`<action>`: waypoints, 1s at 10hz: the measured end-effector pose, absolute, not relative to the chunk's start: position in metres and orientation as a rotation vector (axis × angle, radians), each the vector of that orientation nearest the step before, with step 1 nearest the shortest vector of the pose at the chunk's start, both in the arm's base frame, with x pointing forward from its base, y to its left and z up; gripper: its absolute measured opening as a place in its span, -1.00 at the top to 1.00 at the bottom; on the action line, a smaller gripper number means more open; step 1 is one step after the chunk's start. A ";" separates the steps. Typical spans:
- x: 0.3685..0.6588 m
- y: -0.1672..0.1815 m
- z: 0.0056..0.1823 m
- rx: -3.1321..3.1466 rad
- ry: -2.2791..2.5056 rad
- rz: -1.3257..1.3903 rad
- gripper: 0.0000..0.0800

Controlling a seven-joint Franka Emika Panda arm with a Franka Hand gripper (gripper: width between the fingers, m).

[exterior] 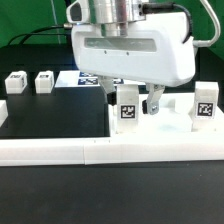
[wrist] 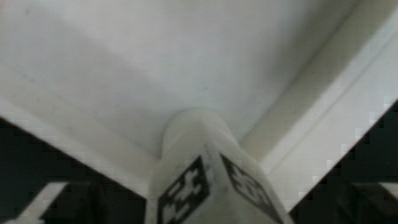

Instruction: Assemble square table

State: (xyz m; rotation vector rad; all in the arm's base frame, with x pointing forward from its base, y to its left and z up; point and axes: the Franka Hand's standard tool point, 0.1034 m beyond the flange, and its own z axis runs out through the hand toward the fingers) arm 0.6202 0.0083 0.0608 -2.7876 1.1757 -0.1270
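Note:
The square table slab (exterior: 170, 128) is a large white slab lying at the exterior view's right. One white tagged leg (exterior: 128, 109) stands upright on it, and a second leg (exterior: 205, 107) stands near its right end. My gripper (exterior: 134, 102) hangs over the first leg with a dark finger on each side, apart from it and open. In the wrist view the leg (wrist: 217, 170) rises between the jaws with its tags showing, over the slab (wrist: 160, 70). Two more leg blocks (exterior: 15, 83) (exterior: 43, 81) sit on the black table at the left.
The long low white border wall (exterior: 60, 153) runs along the front of the table. The marker board (exterior: 84, 80) lies flat behind the gripper. The black mat (exterior: 50, 112) lies between the left leg blocks and the slab.

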 end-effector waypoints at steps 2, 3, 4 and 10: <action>0.623 0.004 0.063 -2.955 0.734 -0.151 -0.62; 0.623 0.006 0.062 -3.009 0.533 -0.156 -0.62; 0.623 0.004 0.062 -3.010 0.530 -0.157 -0.62; 0.622 0.005 0.061 -2.882 0.972 -0.134 0.28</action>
